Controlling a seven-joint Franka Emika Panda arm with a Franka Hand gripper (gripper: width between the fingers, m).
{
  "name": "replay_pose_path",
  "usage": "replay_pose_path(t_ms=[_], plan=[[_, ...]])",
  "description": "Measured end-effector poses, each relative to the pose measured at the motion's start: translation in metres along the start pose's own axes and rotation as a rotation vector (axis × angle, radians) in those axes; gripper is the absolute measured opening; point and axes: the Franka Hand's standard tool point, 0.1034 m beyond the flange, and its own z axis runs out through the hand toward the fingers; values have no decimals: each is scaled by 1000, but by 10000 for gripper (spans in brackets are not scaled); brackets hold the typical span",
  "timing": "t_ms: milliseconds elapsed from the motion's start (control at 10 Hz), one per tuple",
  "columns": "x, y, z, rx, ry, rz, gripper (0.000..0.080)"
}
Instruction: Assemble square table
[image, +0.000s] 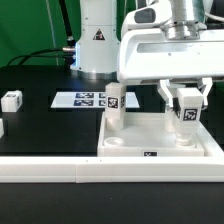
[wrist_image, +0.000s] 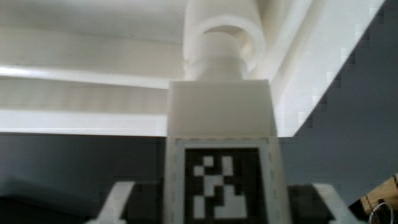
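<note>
The square table slab (image: 150, 142) lies flat, white with a raised rim and a small tag on its front edge. One white tagged leg (image: 115, 106) stands upright on its left part. My gripper (image: 186, 112) is shut on a second leg (image: 187, 113), held upright over the slab's right part. In the wrist view this leg (wrist_image: 221, 120) fills the middle between my fingers (wrist_image: 128, 200), its tag facing the camera and its round end pointing down at the slab (wrist_image: 89, 95). Whether that end touches the slab I cannot tell.
The marker board (image: 84, 99) lies behind the slab on the black table. A loose leg (image: 11, 99) sits at the exterior view's left, another white piece (image: 2, 127) at the left edge. A long white rail fence (image: 50, 166) runs along the front. The robot base (image: 96, 40) stands behind.
</note>
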Motion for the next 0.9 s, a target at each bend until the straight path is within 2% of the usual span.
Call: replay_pose_path(t_ms=[500, 900], plan=[[-12, -4, 7, 3, -21, -8, 290], [-14, -3, 8, 0, -14, -9, 290]])
